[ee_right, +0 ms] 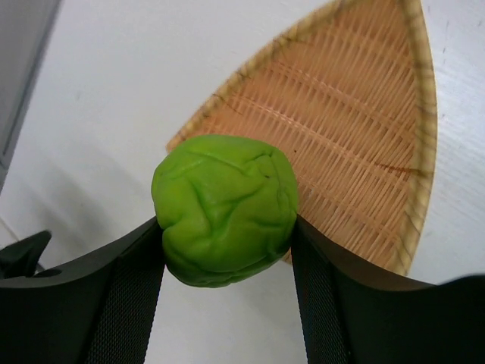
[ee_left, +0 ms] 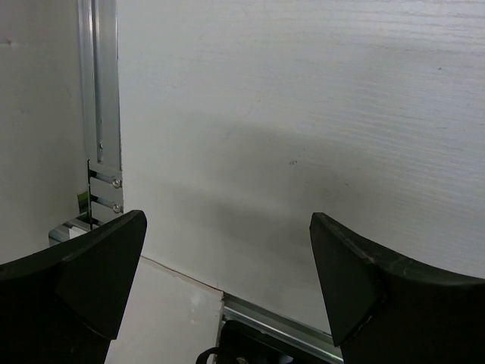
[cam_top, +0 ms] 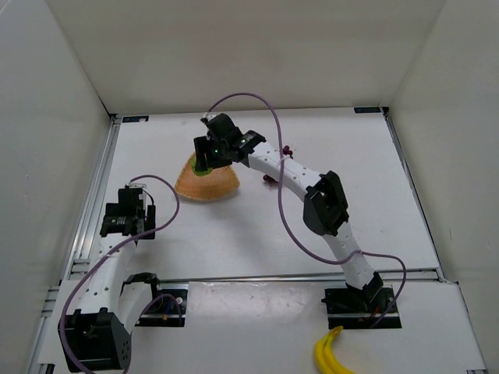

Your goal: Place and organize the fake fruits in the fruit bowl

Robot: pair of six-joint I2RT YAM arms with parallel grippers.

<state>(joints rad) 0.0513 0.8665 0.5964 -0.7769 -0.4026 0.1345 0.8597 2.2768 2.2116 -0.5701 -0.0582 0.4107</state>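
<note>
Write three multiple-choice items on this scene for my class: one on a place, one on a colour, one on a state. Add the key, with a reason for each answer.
1. Where is the apple?
A) in the left gripper
B) in the right gripper
C) lying in the basket

2. What colour is the basket?
A) tan-orange
B) blue
C) black

3. How is the left gripper?
A) shut on the apple
B) shut, empty
C) open, empty

Key:
1 B, the right wrist view shows the apple clamped on both sides, held off the basket.
2 A, its weave is tan-orange.
3 C, its own view shows it wide apart with nothing between.
</note>
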